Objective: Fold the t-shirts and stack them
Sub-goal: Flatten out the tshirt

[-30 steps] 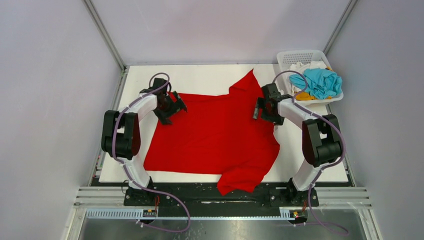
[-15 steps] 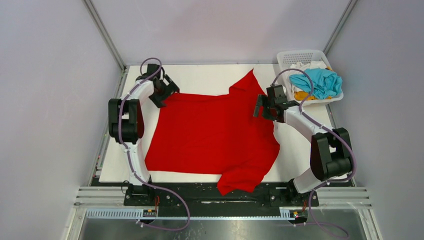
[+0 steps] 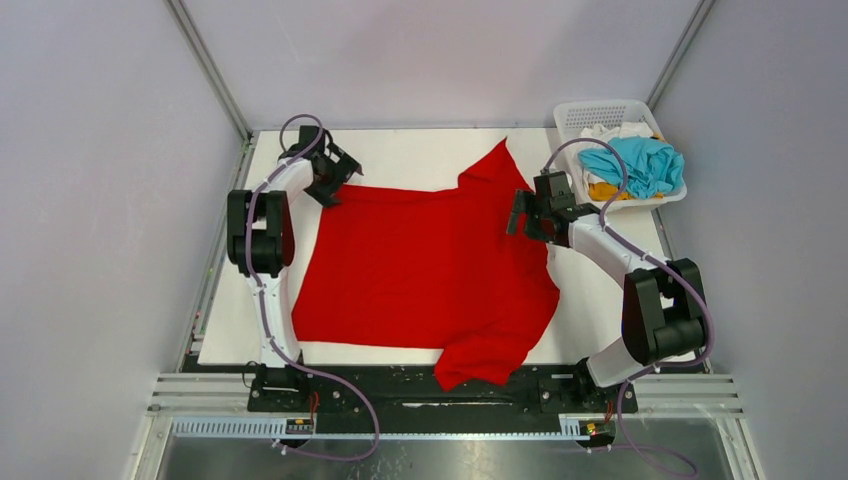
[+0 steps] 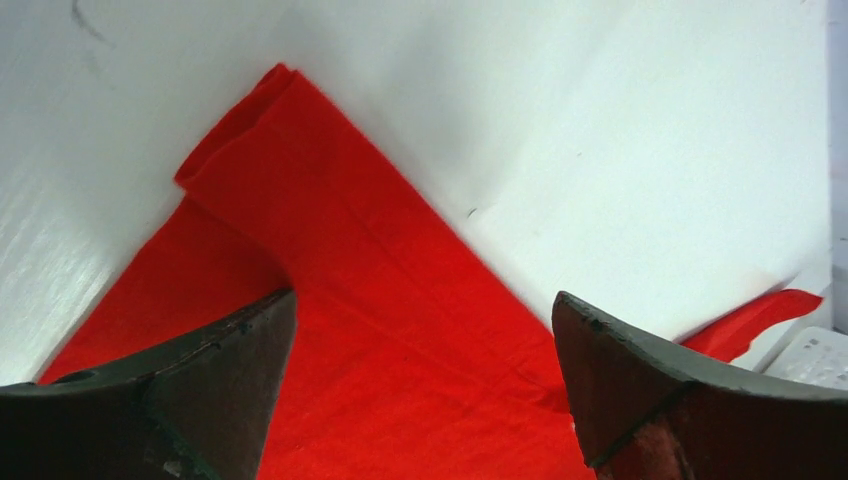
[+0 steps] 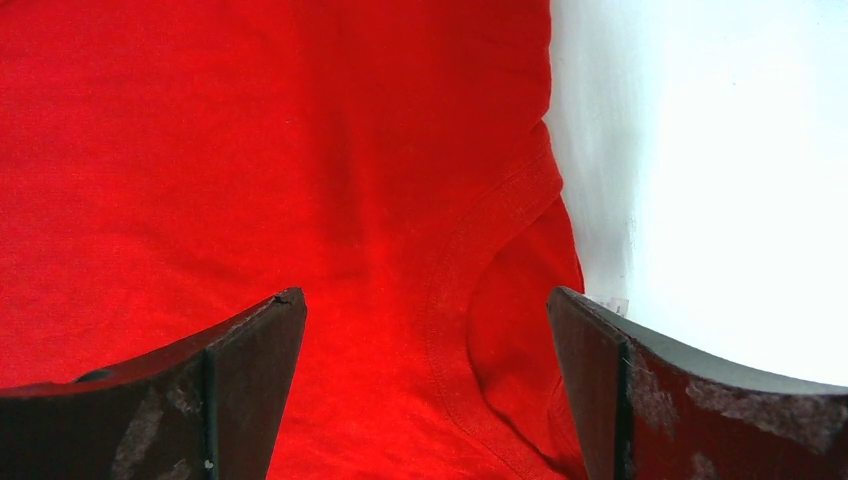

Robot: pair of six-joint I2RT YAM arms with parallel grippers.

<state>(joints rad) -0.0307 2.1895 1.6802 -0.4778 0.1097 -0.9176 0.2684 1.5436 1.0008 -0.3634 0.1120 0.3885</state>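
The red t-shirt (image 3: 430, 265) lies spread on the white table, one sleeve pointing to the far edge and one hanging over the near edge. My left gripper (image 3: 331, 177) is open above the shirt's far left corner (image 4: 330, 250), holding nothing. My right gripper (image 3: 527, 213) is open above the shirt's collar (image 5: 470, 290) at its right edge, holding nothing. The turquoise-blue t-shirt (image 3: 635, 165), the orange-yellow t-shirt (image 3: 603, 190) and the white t-shirt (image 3: 612, 132) lie bunched in the basket.
A white perforated basket (image 3: 592, 114) stands at the table's far right corner. Bare white table (image 3: 410, 155) shows behind the shirt and at its right (image 3: 610, 310). Metal frame posts stand at the back corners.
My left gripper has moved toward the far left, from over the shirt's left part to its far left corner. My right gripper has shifted slightly and its arm has changed posture.
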